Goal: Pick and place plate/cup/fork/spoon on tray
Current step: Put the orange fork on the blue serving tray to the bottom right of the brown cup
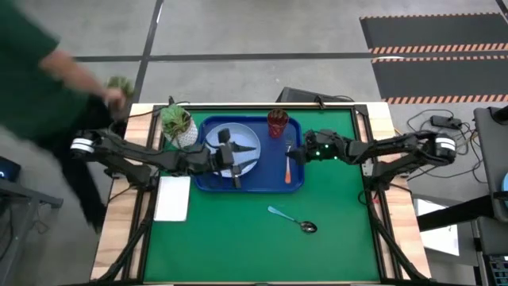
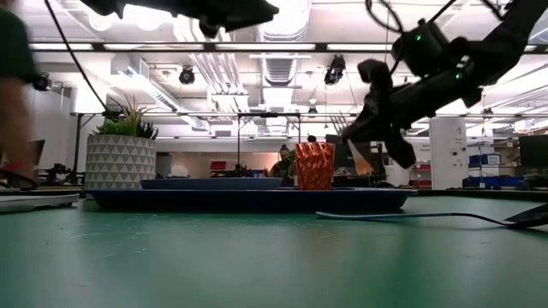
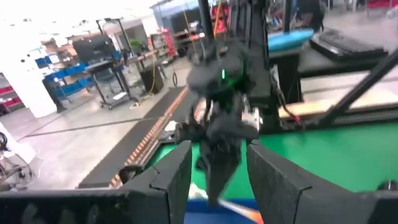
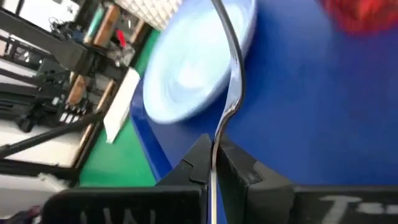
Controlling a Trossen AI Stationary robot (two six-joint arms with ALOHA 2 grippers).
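Silver metal shows between your right gripper's (image 4: pixel 212 163) closed fingers. It pinches the fork (image 4: pixel 231 93) by its neck, low over the tray (image 4: pixel 311 112), with the tines reaching ahead toward the back of the tray, likely so it lands flat alongside the plate. The cup (image 1: pixel 278 121) stands near, off to one side of the claw. The spoon (image 1: pixel 292 219) lies well off to the other side on the green mat (image 1: pixel 238 246), not yet fetched. Your left gripper (image 1: pixel 232 156) hangs partly open and empty over the plate.
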